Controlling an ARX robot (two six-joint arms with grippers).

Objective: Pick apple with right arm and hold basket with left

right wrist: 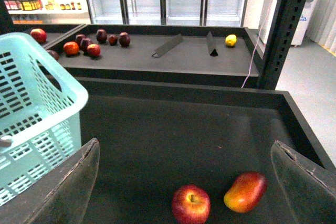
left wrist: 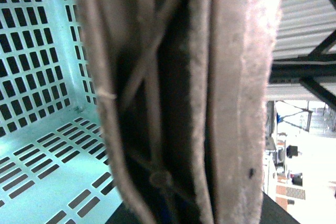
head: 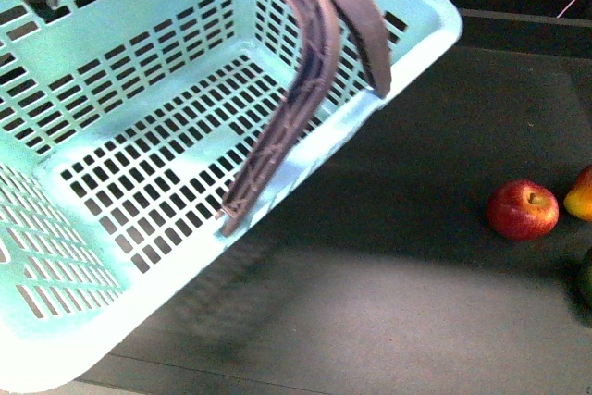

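**Right gripper wide over the apple; left arm's grip on the basket hidden**

Right gripper (right wrist: 185, 145): you have it spread wide and empty. Both fingers (right wrist: 73, 182) stand at the edges of the right wrist view with bare dark tray (right wrist: 157, 129) between them.

Apple (right wrist: 191, 204): it sits on the tray, stem dimple up, and shows inside the gap between the fingers, touching neither. It is round, so no long axis constrains your approach. The orange-yellow fruit (right wrist: 245, 191) lies just beside it with a thin gap between them. My judgement is that this is the side where a closing finger has least room.

Front view: the apple is far over on your right and well apart from the basket (head: 111, 34) on your left. The right arm is judged the nearer one.

Basket: it is tilted, one end raised, and its brown handles (head: 319, 71) rise out of the top of the frame.

Left gripper: the left wrist view is filled by the handles at close range, with turquoise wall and floor behind them. No fingers can be made out, so you cannot tell its state from these pictures. The tilt suggests the basket hangs by the handles.

View differences:
- Only the front view shows the dark green item (head: 585, 277), near the apple on the robot's side.
- Only the right wrist view shows the right gripper; neither arm appears in the front view.
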